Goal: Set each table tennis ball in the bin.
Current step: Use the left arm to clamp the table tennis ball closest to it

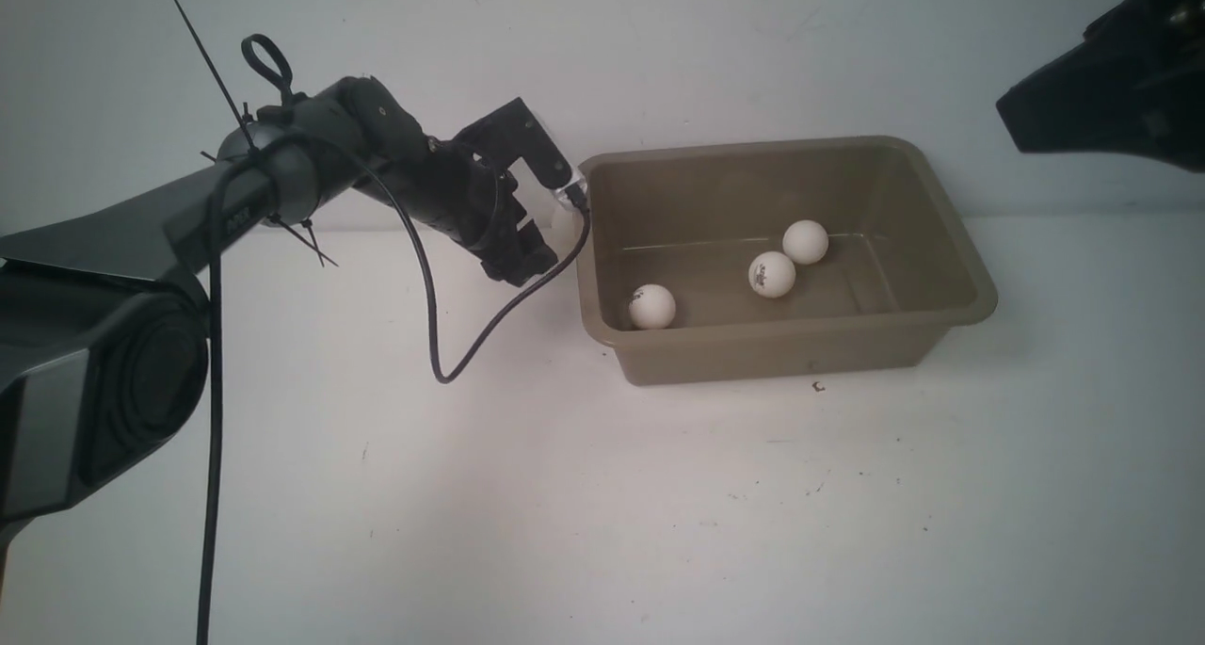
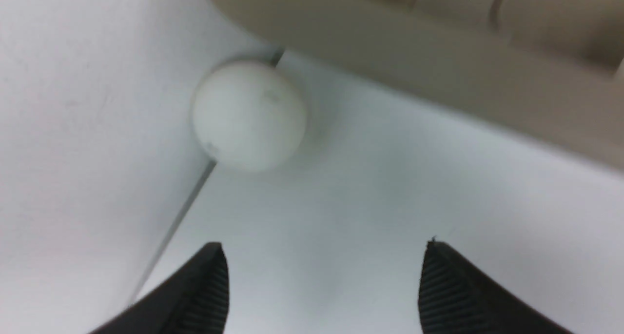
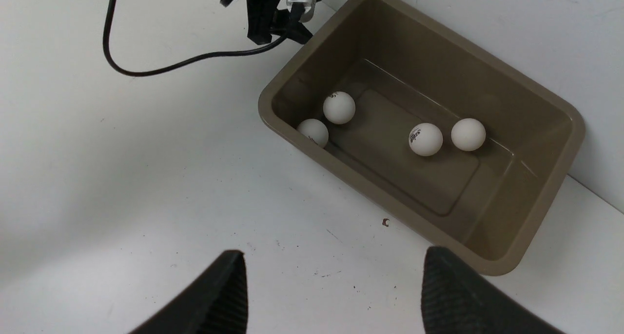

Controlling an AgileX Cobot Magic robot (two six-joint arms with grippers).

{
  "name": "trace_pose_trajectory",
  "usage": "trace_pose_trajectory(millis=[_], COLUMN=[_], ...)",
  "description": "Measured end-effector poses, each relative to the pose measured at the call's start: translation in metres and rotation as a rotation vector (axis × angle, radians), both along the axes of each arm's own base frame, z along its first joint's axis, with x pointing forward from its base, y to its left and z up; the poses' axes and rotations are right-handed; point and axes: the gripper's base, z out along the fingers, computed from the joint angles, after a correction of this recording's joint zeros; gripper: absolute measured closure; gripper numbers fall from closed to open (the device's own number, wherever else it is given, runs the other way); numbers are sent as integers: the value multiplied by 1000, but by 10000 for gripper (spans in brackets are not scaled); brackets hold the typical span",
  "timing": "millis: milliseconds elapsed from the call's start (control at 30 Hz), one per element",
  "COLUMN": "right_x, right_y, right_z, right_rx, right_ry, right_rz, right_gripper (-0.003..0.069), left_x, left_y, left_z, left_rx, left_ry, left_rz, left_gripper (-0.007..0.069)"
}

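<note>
Ball [image 2: 248, 114] outstanding: one lies against the wall [image 1: 659, 42], just left of the bin [image 1: 772, 353] at frame centre. My left pincer [image 2: 322, 245] hovers short of it, jaws wide, empty. Best practice: advance squarely, straddle the ball, close gently. My right pincer [image 3: 334, 252] hangs open, empty, upper right; four balls [image 3: 425, 139] lie binned.

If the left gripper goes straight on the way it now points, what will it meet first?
Probably the small matte white ball lying by the white wall, beside the taupe plastic bin. It sits slightly off the open jaws' midline; depth is unclear.
</note>
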Motion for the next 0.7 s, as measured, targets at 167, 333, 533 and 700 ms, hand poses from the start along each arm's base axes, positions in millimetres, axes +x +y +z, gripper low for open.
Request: trace_pose_trajectory(millis=[167, 333, 533, 700], right_x=[0, 0, 0, 0], right_y=[0, 0, 0, 0], right_z=[0, 0, 0, 0], right_rx=[0, 0, 0, 0], right_ry=[0, 0, 0, 0], right_rz=[0, 0, 0, 0], right_gripper=[219, 219, 219, 219], left_x=[1, 3, 8, 10], left_y=[2, 0, -3, -5], left_z=[0, 1, 7, 1], left_rx=[54, 83, 87, 69], left_ry=[-48, -123, -238, -263], left_rz=[-61, -131, -184, -185], left_gripper=[157, 157, 157, 157])
